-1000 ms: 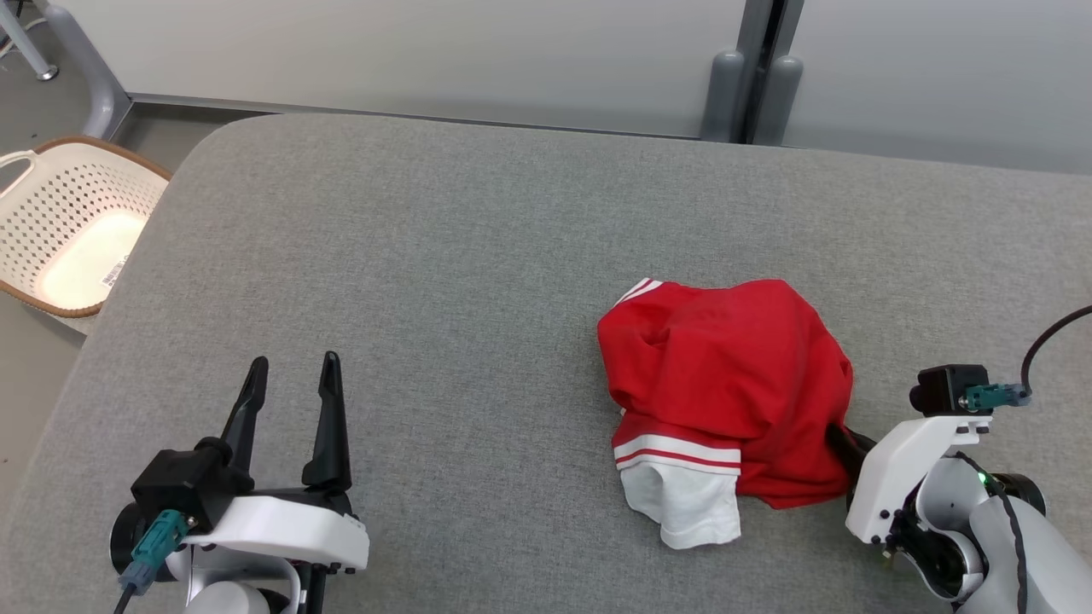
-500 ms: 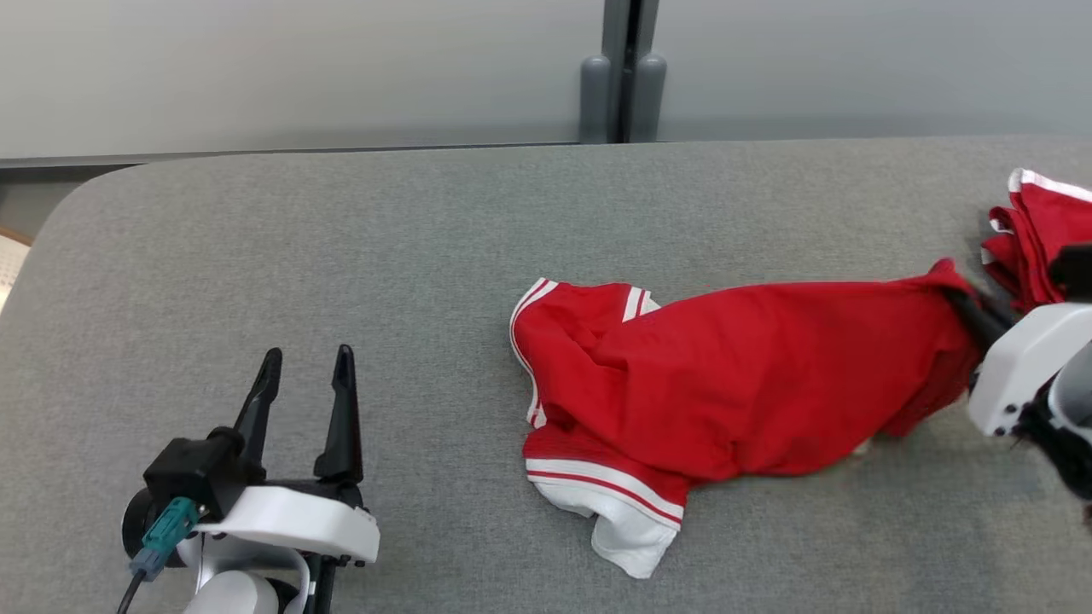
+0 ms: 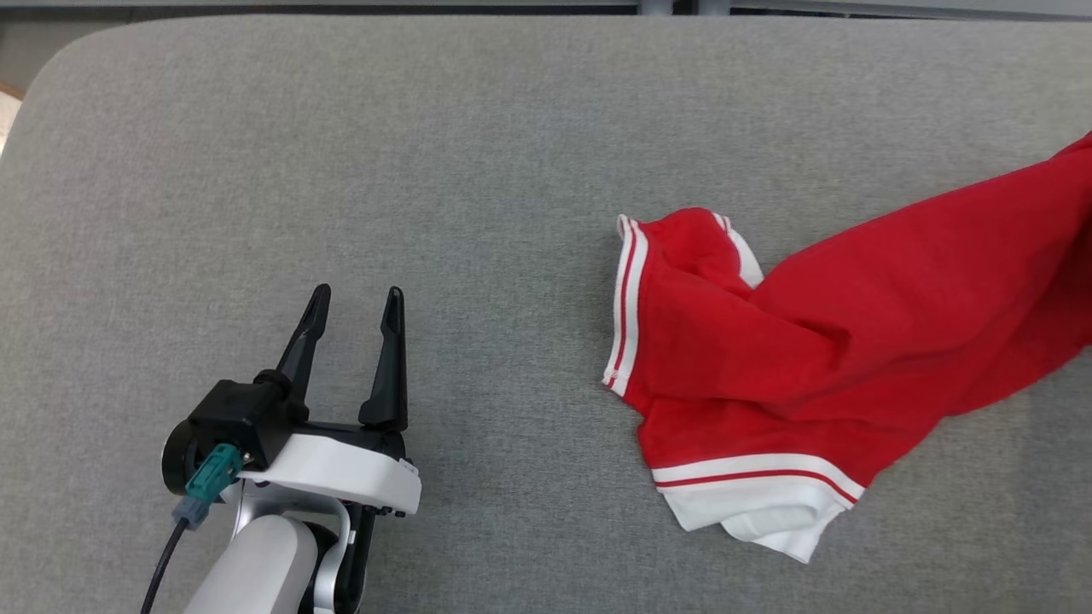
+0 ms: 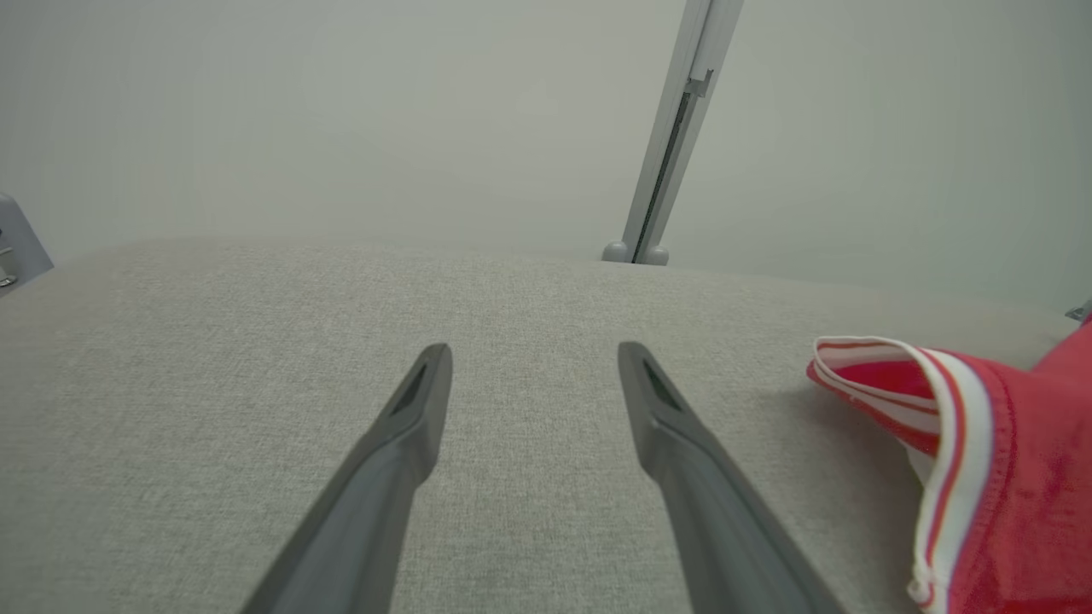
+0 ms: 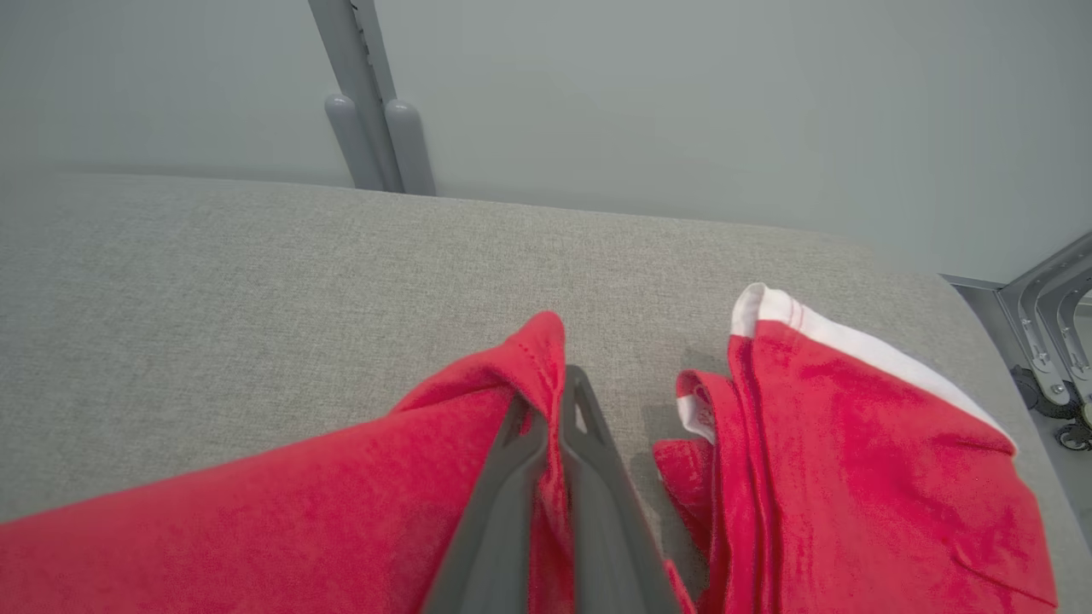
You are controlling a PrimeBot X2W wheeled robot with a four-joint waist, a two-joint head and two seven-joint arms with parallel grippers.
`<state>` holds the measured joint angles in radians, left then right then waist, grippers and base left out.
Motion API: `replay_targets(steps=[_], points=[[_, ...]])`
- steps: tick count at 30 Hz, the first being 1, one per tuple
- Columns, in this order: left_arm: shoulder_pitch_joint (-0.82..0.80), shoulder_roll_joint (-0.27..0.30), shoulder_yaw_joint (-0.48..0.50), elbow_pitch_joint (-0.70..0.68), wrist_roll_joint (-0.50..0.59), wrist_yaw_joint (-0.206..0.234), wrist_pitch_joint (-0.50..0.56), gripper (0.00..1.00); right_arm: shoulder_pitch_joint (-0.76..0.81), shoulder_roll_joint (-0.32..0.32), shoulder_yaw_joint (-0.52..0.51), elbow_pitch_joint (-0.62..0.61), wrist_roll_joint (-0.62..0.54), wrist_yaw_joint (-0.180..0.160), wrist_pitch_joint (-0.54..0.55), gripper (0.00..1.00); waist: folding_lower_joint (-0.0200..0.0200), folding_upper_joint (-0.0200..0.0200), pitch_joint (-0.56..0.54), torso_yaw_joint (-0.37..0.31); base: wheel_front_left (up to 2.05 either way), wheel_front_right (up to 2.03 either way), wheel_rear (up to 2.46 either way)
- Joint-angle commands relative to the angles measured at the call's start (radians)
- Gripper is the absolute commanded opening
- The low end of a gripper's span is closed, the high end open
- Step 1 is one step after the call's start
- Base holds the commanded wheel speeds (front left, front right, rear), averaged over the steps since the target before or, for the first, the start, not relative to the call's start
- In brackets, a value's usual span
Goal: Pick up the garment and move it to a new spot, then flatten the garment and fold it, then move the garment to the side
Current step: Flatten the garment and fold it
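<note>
L pincer [image 3: 357, 298] sits wide and empty at 8 o'clock on the grey worktop [image 3: 341, 128]. The garment [image 3: 810, 358], red w/ white stripes, lies at 3 o'clock, long axis approx 8-to-2, striped hem twd 7. R pincer [image 5: 550, 409] is clamped on a red fold. Prob. step 1, the move; next: set down, release, spread flat.

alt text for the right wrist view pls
The right claw is shut on a fold of the red garment, which trails lower left across the grey table. More red cloth with a white edge lies bunched to its right.
</note>
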<state>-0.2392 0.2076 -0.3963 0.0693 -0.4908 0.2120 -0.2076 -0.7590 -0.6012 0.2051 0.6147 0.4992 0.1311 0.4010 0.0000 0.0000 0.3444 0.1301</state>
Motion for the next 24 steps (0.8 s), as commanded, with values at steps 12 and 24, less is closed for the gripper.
replay_targets(steps=[12,24], points=[[0.000,0.011,0.018,0.067,-0.012,-0.020,-0.030,1.00,-0.062,0.090,0.107,0.149,-0.011,-0.001,-0.351,1.00,0.0000,0.0000,-0.073,-0.023,0.00,0.00,0.00],[0.066,0.056,0.041,0.053,-0.037,-0.007,-0.013,1.00,0.164,0.179,0.108,-0.061,0.015,-0.001,-0.601,1.00,0.0000,0.0000,-0.237,-0.173,0.00,0.00,0.00]])
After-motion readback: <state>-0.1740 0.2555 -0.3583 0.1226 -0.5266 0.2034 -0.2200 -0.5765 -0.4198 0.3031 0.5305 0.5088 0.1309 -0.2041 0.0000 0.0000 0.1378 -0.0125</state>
